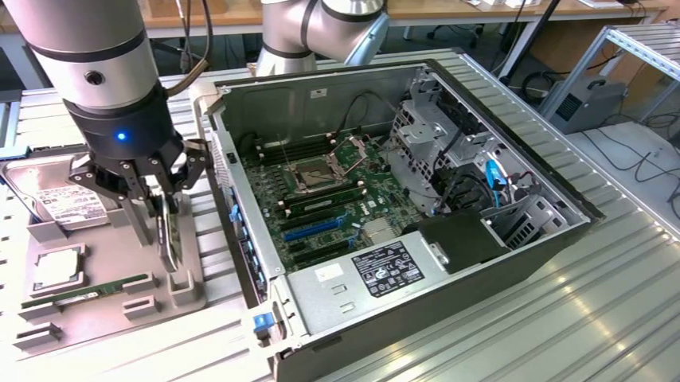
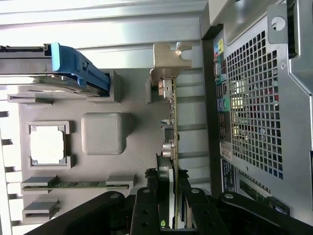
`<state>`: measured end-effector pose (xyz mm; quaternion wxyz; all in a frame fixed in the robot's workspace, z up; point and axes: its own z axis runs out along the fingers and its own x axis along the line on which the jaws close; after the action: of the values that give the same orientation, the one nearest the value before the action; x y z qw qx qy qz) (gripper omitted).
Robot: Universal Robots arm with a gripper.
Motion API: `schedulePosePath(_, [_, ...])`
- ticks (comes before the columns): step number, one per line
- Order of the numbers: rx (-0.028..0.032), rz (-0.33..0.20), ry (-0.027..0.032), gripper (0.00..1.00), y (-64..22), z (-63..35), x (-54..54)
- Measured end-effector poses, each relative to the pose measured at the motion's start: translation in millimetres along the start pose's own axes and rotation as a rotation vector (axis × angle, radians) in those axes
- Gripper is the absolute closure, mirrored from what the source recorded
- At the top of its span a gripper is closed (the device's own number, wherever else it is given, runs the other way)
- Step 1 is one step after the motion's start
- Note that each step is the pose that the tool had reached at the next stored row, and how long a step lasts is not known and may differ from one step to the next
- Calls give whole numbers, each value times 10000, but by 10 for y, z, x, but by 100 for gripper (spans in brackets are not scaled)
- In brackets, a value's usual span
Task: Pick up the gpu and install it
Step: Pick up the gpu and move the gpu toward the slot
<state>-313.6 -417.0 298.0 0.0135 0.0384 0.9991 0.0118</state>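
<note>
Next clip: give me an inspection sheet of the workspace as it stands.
Surface: ribbed metal table, grey parts tray on it.
Job's things: gpu hangs on edge in the gripper, just above the tray; open computer case beside it.
Clutter: hard drive, processor, memory stick in tray.
Gripper: gripper closed on the gpu.
Cables: blue cable and black leads inside the case.
Surroundings: desks and metal rack behind.

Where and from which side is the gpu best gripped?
Probably pinch the gpu across its two flat faces, near mid-length, coming straight down: it hangs on edge in the closed gripper, just above the grey tray, thin edge up, with the bracket at one end.
</note>
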Motion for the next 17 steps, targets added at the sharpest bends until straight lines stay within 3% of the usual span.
schedulePosePath(17, [-1, 0, 0, 73, 3, -109, -3])
